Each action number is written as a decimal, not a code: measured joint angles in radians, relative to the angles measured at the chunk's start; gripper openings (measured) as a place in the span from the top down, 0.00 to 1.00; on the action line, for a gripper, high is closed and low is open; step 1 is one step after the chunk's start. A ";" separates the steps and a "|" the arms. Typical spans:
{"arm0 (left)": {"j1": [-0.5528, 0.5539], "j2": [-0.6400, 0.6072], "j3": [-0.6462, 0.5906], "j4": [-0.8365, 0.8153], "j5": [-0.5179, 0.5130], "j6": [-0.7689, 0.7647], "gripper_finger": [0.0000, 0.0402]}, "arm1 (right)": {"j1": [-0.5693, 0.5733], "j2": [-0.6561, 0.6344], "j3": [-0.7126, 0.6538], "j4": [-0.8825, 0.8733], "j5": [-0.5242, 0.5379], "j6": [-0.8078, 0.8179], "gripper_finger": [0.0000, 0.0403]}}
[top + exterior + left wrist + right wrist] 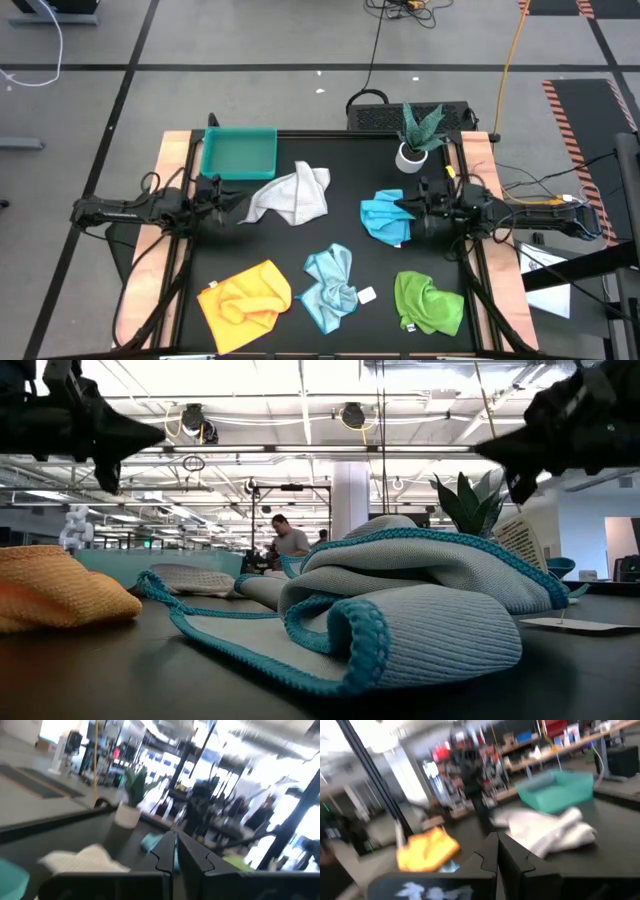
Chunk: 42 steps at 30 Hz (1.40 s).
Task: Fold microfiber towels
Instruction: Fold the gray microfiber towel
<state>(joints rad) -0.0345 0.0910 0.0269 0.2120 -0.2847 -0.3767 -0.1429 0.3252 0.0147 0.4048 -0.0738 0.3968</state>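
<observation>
Both grippers, left (240, 203) and right (400, 210), hang with fingers pressed together, holding nothing. To begin well, the left one should open above the crumpled white-grey towel (290, 195) just beside it and pinch one corner only.

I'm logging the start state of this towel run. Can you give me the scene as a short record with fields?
surface: black table
white-grey towel: crumpled, by the teal tray
bright blue towel: crumpled, right of centre
pale blue towel: crumpled, front centre
yellow-orange towel: crumpled, front left
green towel: crumpled, front right
folded so far: none
left gripper: shut, empty, raised beside the white-grey towel
right gripper: shut, empty, raised over the bright blue towel
other: potted plant at the back right
</observation>
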 joint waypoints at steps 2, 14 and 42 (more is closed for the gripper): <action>0.001 0.000 0.000 0.044 0.017 -0.010 0.95 | 0.000 -0.001 0.000 0.081 -0.009 0.017 1.00; 0.001 0.007 0.000 0.002 -0.083 -0.100 0.95 | 0.000 0.002 0.000 0.374 -0.057 0.107 1.00; 0.000 0.158 0.285 -0.039 -0.083 -0.024 0.95 | -0.001 0.595 0.799 -0.329 -0.080 -0.038 0.70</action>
<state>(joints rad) -0.0349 0.2492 0.3121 0.1726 -0.3676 -0.4010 -0.1440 0.9200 0.8140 0.0755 -0.1540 0.3587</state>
